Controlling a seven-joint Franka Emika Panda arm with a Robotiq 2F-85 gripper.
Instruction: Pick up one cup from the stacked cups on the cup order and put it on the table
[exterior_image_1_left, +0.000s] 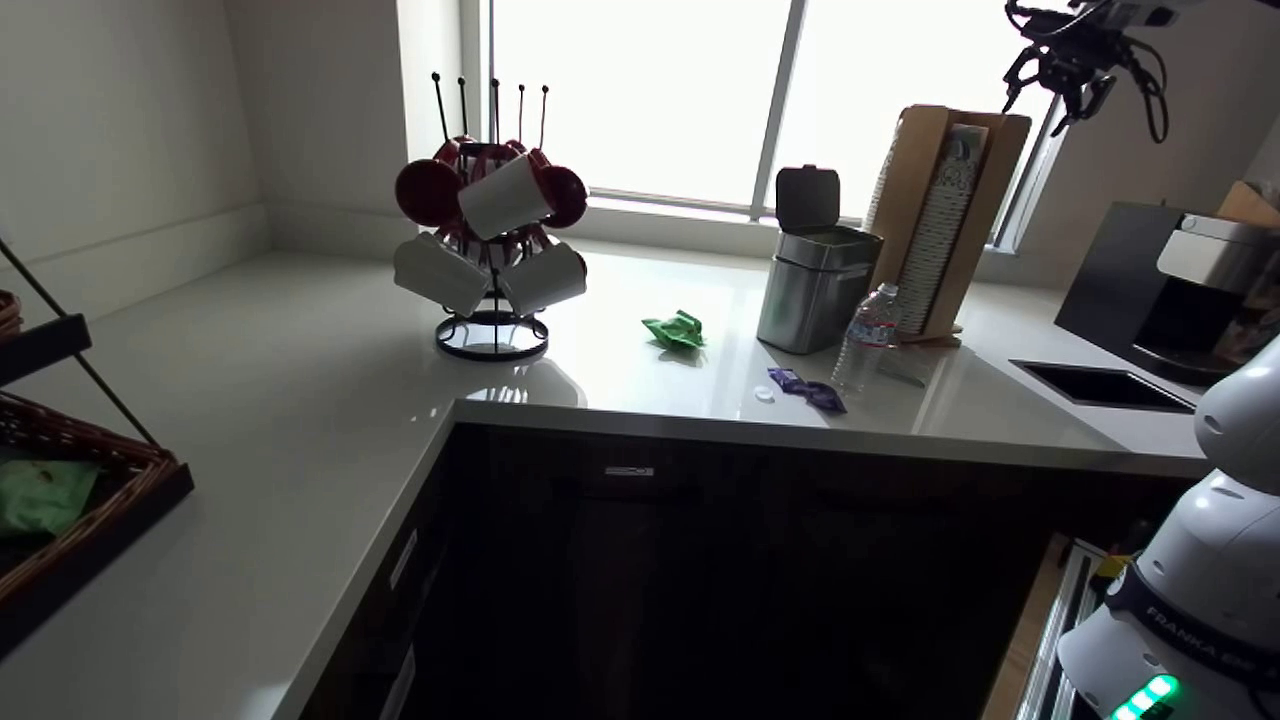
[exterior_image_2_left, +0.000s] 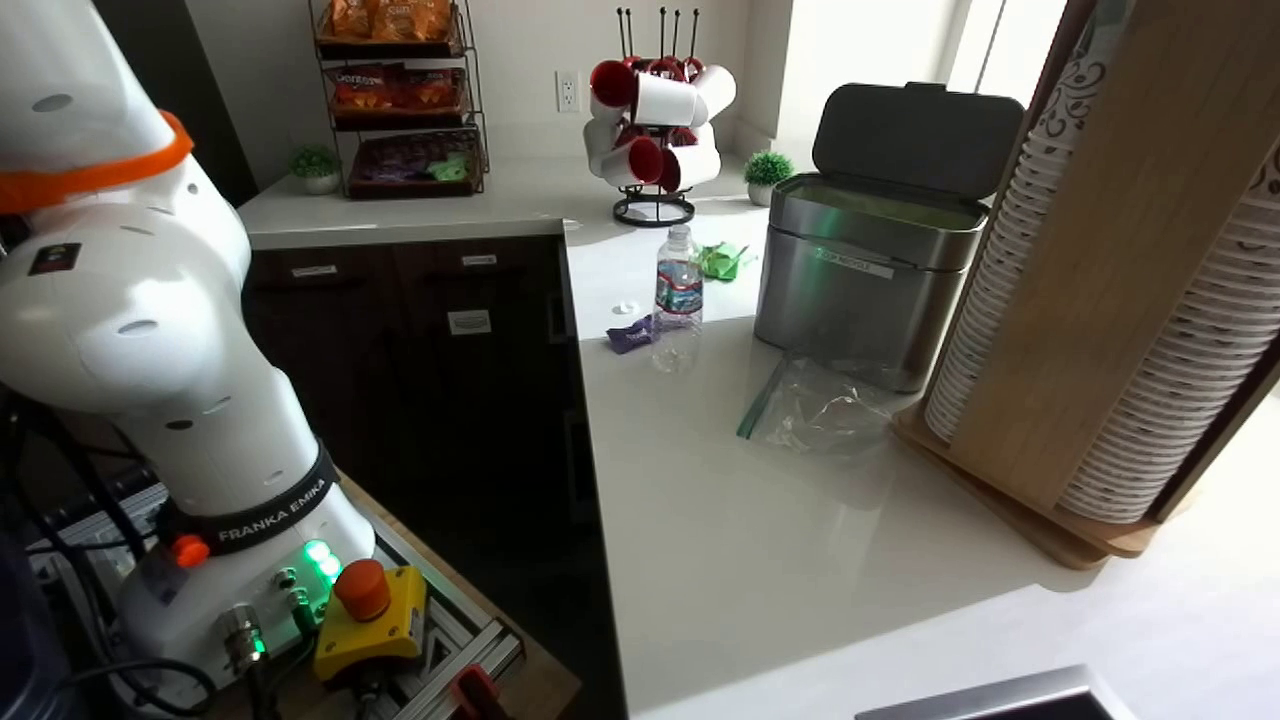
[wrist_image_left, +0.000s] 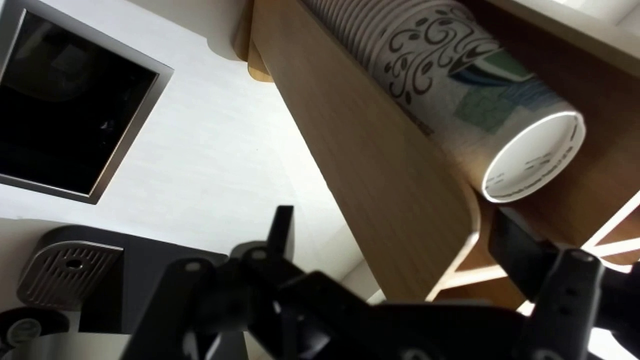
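Here one gripper (wrist_image_left: 396, 233) hovers near two visible cup stacks (exterior_image_2_left: 1200, 360).

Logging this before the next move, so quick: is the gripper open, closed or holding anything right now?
Gripper: open, fingers wide apart, holding nothing.
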